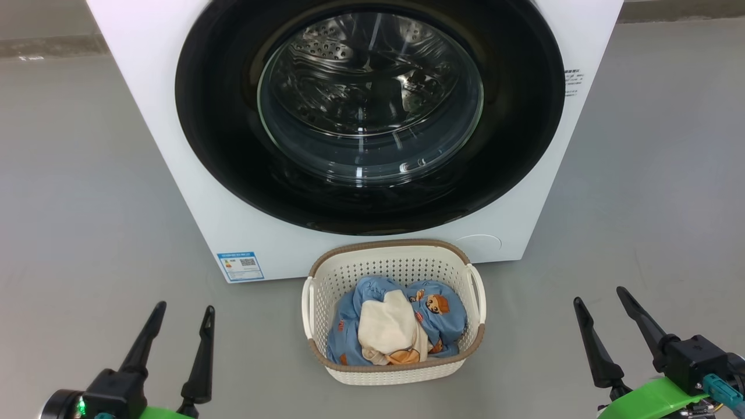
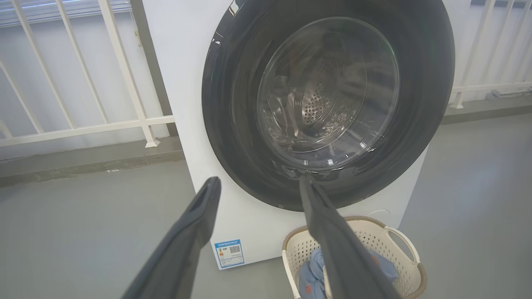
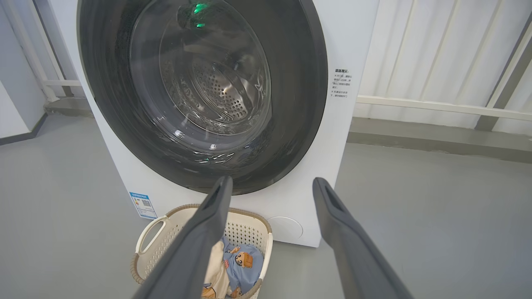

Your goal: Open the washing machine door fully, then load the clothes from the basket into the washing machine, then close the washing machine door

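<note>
The white washing machine (image 1: 192, 174) stands ahead with its round black-rimmed door (image 1: 233, 151) shut flat against the front; the steel drum shows through the glass. In front of it on the floor sits the cream basket (image 1: 396, 265) holding the clothes (image 1: 430, 305), blue bear-print fabric with a cream cloth on top. My left gripper (image 1: 183, 311) hovers open at the lower left, well left of the basket. My right gripper (image 1: 599, 297) is open at the lower right, apart from everything. The door (image 2: 232, 124) and basket (image 2: 399, 245) also show past the left fingers, and the door (image 3: 299, 108) and basket (image 3: 162, 245) past the right ones.
Grey floor (image 1: 87, 203) spreads on both sides of the machine. A white railing (image 2: 83, 124) runs behind it on the left, and a white rail (image 3: 436, 106) with a low kerb behind on the right. A blue label (image 1: 240, 266) sits at the machine's lower left corner.
</note>
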`<state>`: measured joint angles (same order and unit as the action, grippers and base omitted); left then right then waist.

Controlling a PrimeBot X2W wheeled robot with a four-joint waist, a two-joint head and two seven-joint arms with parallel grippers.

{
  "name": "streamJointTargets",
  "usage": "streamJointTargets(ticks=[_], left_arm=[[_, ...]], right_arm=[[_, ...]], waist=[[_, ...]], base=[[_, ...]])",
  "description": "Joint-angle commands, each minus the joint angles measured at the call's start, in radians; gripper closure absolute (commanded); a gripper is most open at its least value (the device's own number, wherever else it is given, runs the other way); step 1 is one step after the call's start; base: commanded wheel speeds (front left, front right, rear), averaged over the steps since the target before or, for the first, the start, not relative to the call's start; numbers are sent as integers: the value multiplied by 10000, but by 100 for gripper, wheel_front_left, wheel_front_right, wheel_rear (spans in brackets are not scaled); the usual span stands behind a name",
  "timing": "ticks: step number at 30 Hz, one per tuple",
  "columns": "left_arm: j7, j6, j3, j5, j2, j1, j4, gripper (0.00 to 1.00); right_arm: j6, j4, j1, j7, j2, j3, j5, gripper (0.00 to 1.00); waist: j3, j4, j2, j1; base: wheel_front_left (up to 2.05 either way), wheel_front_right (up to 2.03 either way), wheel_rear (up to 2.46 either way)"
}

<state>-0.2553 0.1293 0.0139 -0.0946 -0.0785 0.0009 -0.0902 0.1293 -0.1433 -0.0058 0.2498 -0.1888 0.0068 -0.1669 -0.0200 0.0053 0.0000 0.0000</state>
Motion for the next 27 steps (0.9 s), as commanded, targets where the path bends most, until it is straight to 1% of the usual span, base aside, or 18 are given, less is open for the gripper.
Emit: streamJointTargets(ticks=[1, 23, 27], left_arm=[[-65, 14, -398, -25, -101, -243, 277, 0], [-65, 14, -570, -108, -44, -288, 232, 0], [-65, 14, -533, -180, -36, -289, 299, 0]], right_arm=[[14, 206, -160, 120, -98, 117, 128, 0], [14, 178, -149, 120, -75, 46, 178, 0], [14, 170, -158, 120, -77, 64, 171, 0]], waist=[[-7, -4, 0, 0], [-18, -17, 0, 0], [-36, -35, 0, 0]], base=[[0, 0, 0], [0, 0, 0], [21, 21, -43]])
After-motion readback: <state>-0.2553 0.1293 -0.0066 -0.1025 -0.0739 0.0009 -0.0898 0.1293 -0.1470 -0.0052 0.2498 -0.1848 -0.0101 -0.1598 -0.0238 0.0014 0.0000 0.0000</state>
